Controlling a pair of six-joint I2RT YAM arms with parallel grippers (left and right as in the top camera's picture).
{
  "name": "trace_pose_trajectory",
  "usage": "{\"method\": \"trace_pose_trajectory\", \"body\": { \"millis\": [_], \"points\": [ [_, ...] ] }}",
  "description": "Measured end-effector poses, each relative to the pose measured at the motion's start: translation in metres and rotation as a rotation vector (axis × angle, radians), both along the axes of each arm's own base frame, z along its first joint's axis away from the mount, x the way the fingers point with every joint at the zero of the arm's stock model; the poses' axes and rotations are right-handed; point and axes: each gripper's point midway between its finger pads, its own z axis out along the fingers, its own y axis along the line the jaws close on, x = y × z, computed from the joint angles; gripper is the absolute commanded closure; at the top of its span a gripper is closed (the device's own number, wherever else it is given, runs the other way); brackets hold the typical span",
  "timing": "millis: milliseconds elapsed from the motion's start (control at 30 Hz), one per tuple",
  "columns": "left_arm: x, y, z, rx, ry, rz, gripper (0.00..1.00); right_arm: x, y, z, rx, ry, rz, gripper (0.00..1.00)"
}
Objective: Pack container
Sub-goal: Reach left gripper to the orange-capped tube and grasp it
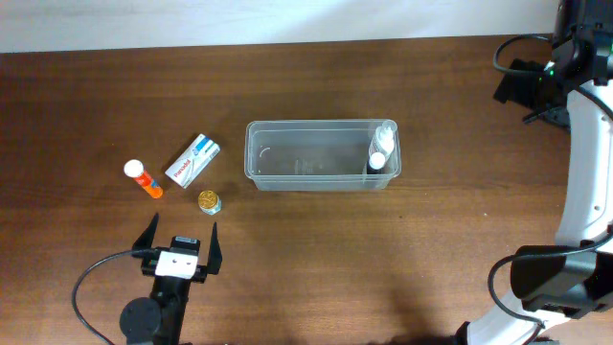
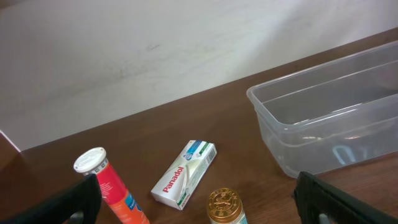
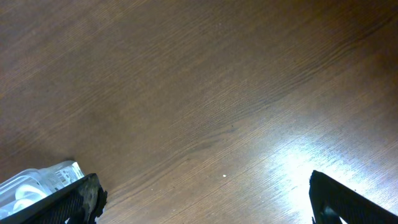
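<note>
Brown table (image 1: 431,249) bears the container (image 1: 316,123) holding two bottles (image 1: 382,144); left pincer (image 1: 183,226) and right pincer (image 3: 202,186) gape empty.

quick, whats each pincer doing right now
Left pincer: open, holding nothing.
Right pincer: open, holding nothing.

Container (image 1: 253,153) floor mostly free — bottles (image 1: 382,146) crowd its right end

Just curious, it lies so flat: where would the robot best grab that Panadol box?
Probably across its two long sides, mid-length, coming down from above. The Panadol box lies flat and slanted, so the left gripper would turn to match.
</note>
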Motion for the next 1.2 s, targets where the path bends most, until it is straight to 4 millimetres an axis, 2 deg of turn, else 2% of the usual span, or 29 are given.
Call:
{"method": "trace_pose_trajectory", "body": {
  "millis": [200, 300, 433, 500, 633, 767, 933, 1033, 1200],
  "points": [
    [0.0, -0.001, 0.001, 0.0, -0.003, -0.008, 0.01, 0.0, 0.0, 0.0, 0.0, 0.0, 0.0, 0.02],
    [0.0, -0.002, 0.013, -0.005, -0.054, -0.014, 0.0, 0.0, 0.0, 0.0, 0.0, 0.001, 0.0, 0.02],
    [-0.004, -0.002, 0.062, -0.058, -0.243, -0.017, 0.0, -0.001, 0.0, 0.0, 0.001, 0.003, 0.0, 0.02],
    [-0.005, 0.002, 0.078, -0.088, -0.27, -0.002, 0.0, -0.001, 0.0, 0.0, 0.001, 0.003, 0.0, 0.02],
    [0.003, 0.017, 0.1, -0.123, -0.207, 0.05, 0.01, -0.001, 0.0, 0.0, 0.001, 0.003, 0.0, 0.02],
    [0.03, 0.034, 0.127, -0.157, -0.077, 0.072, 0.01, -0.001, 0.0, 0.0, 0.001, 0.002, 0.0, 0.02],
    [0.078, 0.052, 0.134, -0.26, 0.195, 0.041, 0.01, -0.001, 0.0, 0.0, 0.001, 0.004, 0.0, 0.02],
    [0.103, 0.059, 0.118, -0.359, 0.399, 0.014, 0.01, -0.001, 0.0, 0.0, 0.001, 0.004, 0.0, 0.02],
    [0.12, 0.057, 0.086, -0.493, 0.639, -0.027, 0.01, -0.001, 0.0, 0.0, 0.001, 0.003, 0.0, 0.02]
  ]
}}
